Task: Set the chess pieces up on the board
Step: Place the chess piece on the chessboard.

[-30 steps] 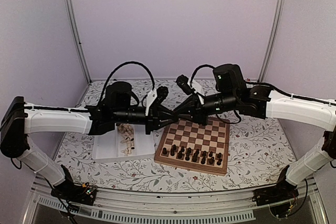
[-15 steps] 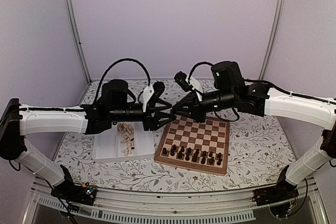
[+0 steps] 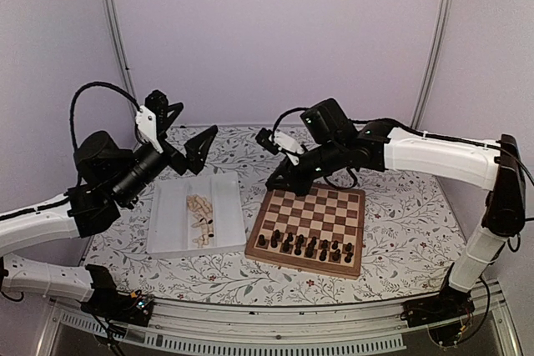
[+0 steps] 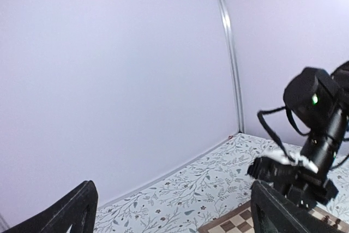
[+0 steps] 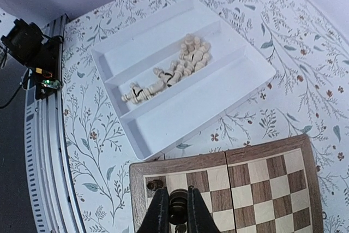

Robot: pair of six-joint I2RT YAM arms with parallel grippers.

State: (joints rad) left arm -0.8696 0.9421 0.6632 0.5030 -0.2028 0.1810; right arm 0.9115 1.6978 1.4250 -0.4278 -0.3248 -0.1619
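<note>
We can read no text, label, brand, number or sign in any of these views. The board point(image 3: 325, 210) and the tray point(image 3: 169, 224) show us no legible marking.
</note>
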